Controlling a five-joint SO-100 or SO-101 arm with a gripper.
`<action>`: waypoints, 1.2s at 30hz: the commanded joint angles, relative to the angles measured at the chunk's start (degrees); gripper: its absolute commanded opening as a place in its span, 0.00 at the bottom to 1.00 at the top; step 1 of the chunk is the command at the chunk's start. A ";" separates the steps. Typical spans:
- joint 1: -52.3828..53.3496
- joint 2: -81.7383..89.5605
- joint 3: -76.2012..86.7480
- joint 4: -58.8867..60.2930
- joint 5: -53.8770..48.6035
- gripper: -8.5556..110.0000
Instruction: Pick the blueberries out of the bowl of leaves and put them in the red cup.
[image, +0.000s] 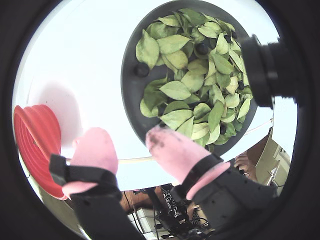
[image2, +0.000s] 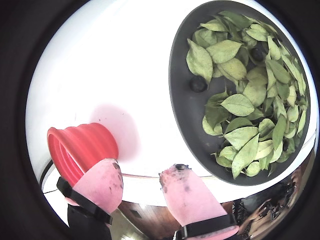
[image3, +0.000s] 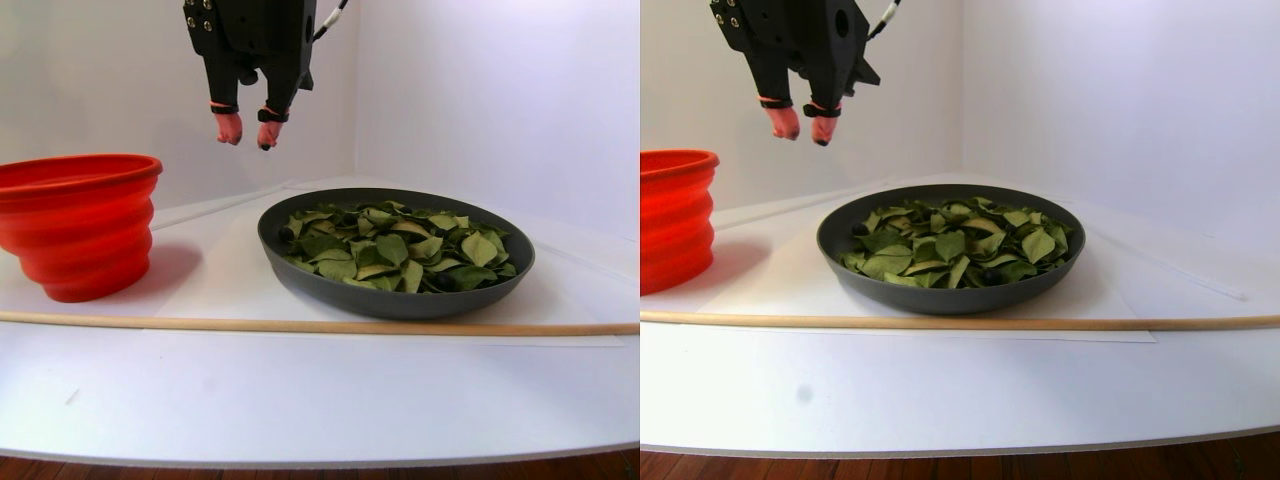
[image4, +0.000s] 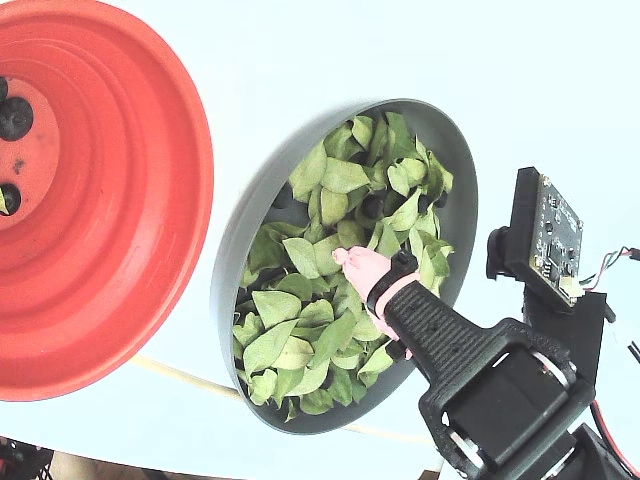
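claw (image3: 244, 135) slightly open, empty | high above bowl (image3: 300, 275) | blueberries (image2: 198, 84) below among leaves (image2: 240, 105)

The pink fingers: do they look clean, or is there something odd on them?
Not clean. In a wrist view both fingers carry dark smudges near their tips. The gripper is open and empty, hanging above the table between red cup and bowl.

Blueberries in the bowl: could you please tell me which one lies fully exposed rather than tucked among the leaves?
The blueberry on bare grey bowl floor at the left edge of the leaves in a wrist view; another blueberry sits nestled between leaves.
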 joint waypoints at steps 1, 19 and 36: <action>1.14 1.76 -2.99 0.00 -0.18 0.19; 6.68 -4.48 -2.02 -4.66 -3.16 0.19; 8.44 -13.10 -4.22 -10.46 -3.60 0.19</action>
